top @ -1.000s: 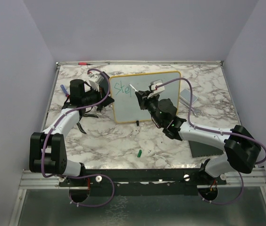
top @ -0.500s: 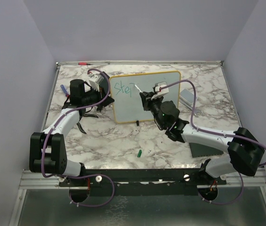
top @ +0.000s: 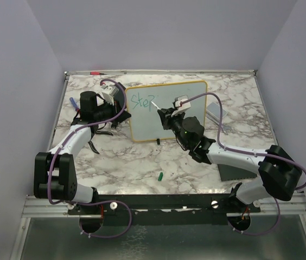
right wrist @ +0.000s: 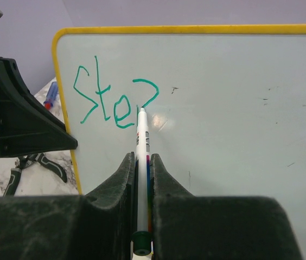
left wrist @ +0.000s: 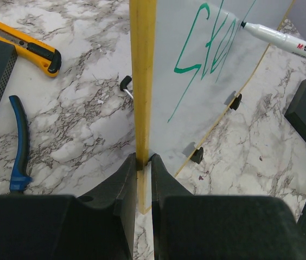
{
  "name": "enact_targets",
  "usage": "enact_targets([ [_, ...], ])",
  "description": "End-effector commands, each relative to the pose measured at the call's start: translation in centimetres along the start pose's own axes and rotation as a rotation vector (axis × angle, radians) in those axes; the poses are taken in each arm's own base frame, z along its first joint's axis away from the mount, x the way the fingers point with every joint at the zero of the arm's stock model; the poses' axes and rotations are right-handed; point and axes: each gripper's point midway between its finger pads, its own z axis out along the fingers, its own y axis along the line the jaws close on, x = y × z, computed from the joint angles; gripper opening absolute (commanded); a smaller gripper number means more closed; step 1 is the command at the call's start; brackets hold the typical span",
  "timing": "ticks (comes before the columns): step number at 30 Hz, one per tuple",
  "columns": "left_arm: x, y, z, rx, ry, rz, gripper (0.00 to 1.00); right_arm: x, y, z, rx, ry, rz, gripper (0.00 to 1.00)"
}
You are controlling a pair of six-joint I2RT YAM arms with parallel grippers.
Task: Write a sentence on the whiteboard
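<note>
Your left gripper (left wrist: 144, 162) pinches the upright whiteboard (top: 166, 116) by its yellow edge, near the tabletop's (top: 136, 162) far edge. Your right gripper (right wrist: 142, 165) clamps a marker (right wrist: 141, 138) touching the sentence (right wrist: 109, 103). Hard pressure could twist the whiteboard loose.

The table (top: 142, 162) is seen from high up, behind the arms (top: 234, 154). The board (right wrist: 223, 108) is seen close by both wrists: edge-on from the left, face-on from the right.
</note>
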Motion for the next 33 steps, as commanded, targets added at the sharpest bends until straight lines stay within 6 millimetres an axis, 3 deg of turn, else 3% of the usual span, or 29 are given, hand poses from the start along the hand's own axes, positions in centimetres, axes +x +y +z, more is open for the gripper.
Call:
enact_targets([
  [1,-1.0,-0.5,-0.4,0.008,-0.026,0.034,0.0,2.6,0.2,0.1,-0.024,0.067,-0.009,0.01],
  [22,-1.3,-0.4,-0.5,-0.003,-0.034,0.035,0.0,1.5,-0.3,-0.4,-0.006,0.046,-0.007,0.01],
  [33,-1.6,0.2,-0.7,-0.055,-0.048,0.026,0.0,-0.3,0.2,-2.4,-0.066,0.041,0.012,0.0],
])
